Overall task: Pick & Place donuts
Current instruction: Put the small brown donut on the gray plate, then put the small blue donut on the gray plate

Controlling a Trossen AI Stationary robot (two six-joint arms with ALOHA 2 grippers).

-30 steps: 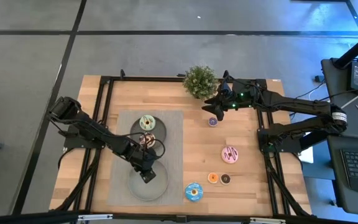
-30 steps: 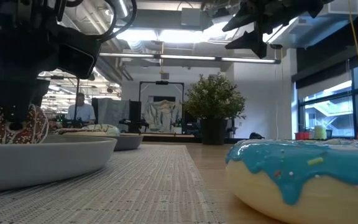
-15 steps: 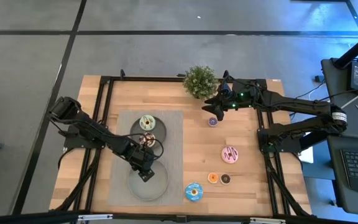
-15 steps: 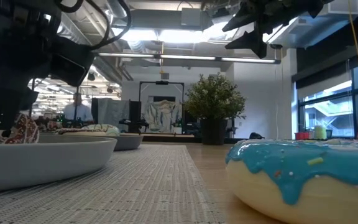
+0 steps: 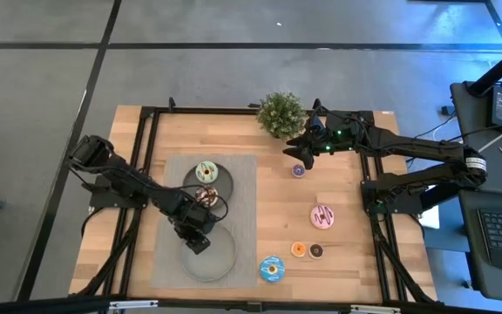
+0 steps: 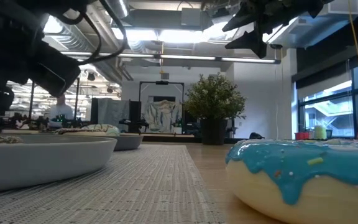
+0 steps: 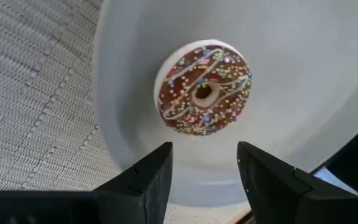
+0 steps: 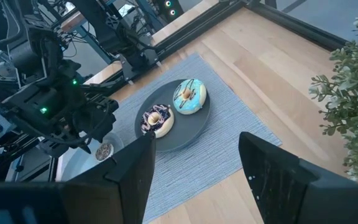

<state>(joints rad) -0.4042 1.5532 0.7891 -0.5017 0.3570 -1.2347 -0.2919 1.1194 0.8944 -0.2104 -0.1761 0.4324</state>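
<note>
A chocolate donut with white stripes and sprinkles [image 7: 204,88] lies flat on the near grey plate [image 7: 303,74], close to its rim by the mat. My left gripper [image 7: 204,155] hovers open just above it and hides it in the high view [image 5: 197,240]. The right wrist view shows this donut [image 8: 103,151] beneath the left arm. My right gripper [image 5: 301,158] hangs open in the air beside the potted plant [image 5: 281,113], over the mini purple donut [image 5: 298,171], which sits on the bare wood.
The far grey plate [image 5: 222,181] carries a green donut [image 5: 205,172] and a dark-and-white one [image 5: 206,197]. Both plates stand on a grey mat [image 5: 238,218]. Pink [image 5: 322,215], orange [image 5: 298,249], dark brown [image 5: 316,251] and blue [image 5: 271,269] donuts lie on the wood to the right.
My left gripper has let go of the chocolate donut and drawn back a little toward the table's left. The donut, held upright on the near plate a second ago, has tipped over and now lies flat there.
</note>
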